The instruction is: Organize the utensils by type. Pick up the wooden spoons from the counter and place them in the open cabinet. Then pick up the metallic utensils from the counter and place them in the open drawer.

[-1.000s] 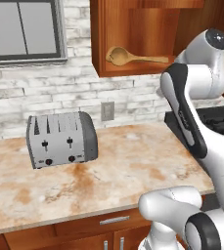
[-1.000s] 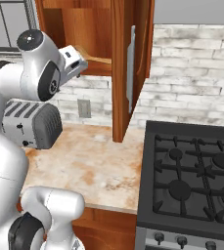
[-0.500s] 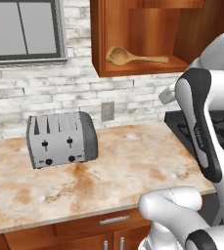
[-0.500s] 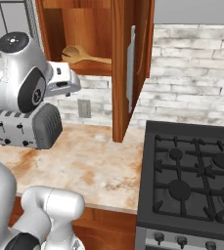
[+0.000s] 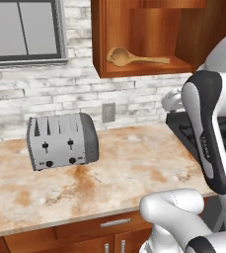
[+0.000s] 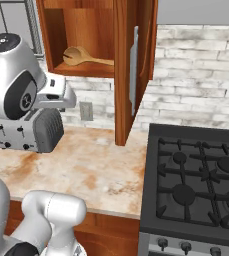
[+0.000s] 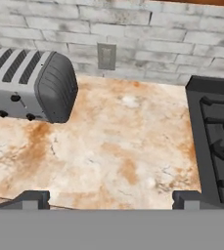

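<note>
One wooden spoon with a round bowl lies on the shelf of the open cabinet, also visible as the spoon inside the cabinet from the right. My gripper is open with nothing between its widely spread fingertips. It hangs below the cabinet and looks down on the counter. The white hand sits in front of the toaster. The marbled counter carries no utensils here. The second wooden spoon and the metallic utensils are out of view.
A silver toaster stands at the counter's back left, near a wall outlet. A black gas stove borders the counter on the right. The cabinet's open door juts out above the counter. A window is at the upper left.
My hand has drawn back out of the cabinet and dropped lower, toward the toaster. The wooden spoon stays on the shelf.
</note>
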